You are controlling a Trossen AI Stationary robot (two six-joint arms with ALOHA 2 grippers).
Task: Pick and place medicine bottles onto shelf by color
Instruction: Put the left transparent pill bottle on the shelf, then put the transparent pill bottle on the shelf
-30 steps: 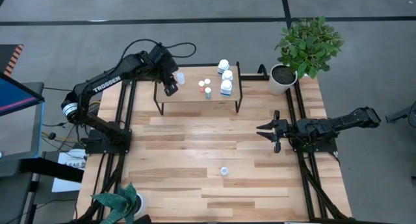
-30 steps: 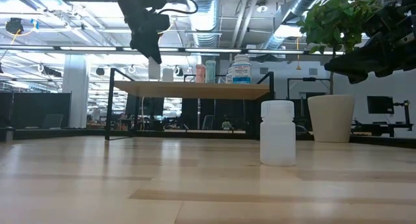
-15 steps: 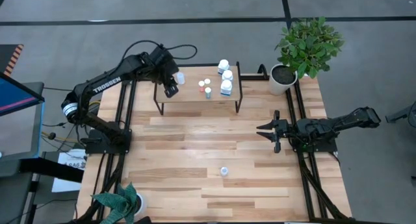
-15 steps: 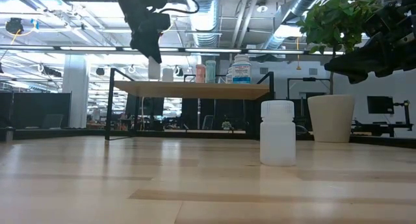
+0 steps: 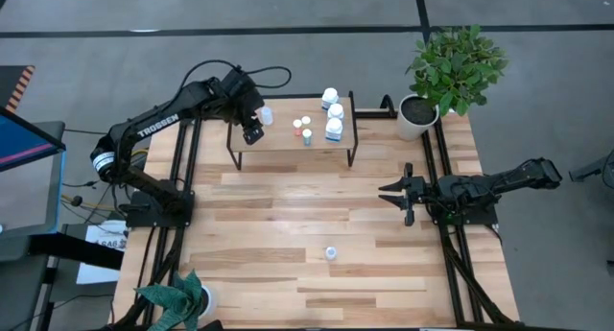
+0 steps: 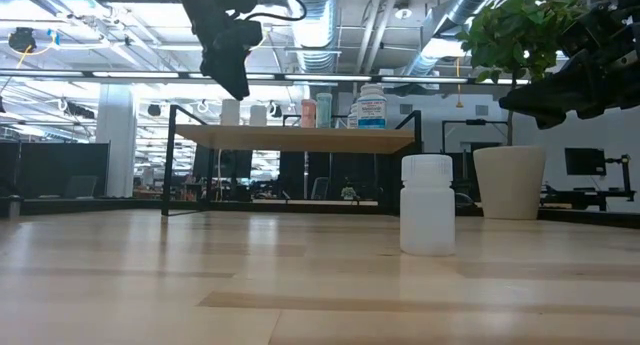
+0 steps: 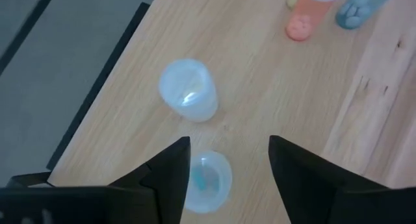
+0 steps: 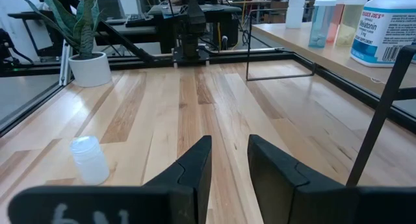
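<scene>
The shelf (image 5: 288,144) stands at the table's far side. My left gripper (image 5: 251,131) hangs open over its left end. A pale capped bottle (image 7: 207,182) stands on the board between the spread fingers, close to one of them, with a second pale bottle (image 7: 188,91) just beyond it. Both show upright in the low view (image 6: 230,112) (image 6: 258,114). Farther right on the shelf are small coloured bottles (image 5: 305,128) and larger white ones (image 5: 334,112). One white bottle (image 5: 331,252) stands alone on the table. My right gripper (image 5: 389,194) waits partly open at the right, holding nothing.
A potted plant (image 5: 417,115) stands at the far right corner, and another (image 5: 187,297) at the near left. The shelf's black legs (image 6: 170,160) and frame rise from the tabletop. Bare wood lies between the shelf and the lone bottle.
My left gripper has opened and let go of the pale bottle, staying where it was over the shelf's left end. The bottle now stands by itself on the board, next to the other pale one.
</scene>
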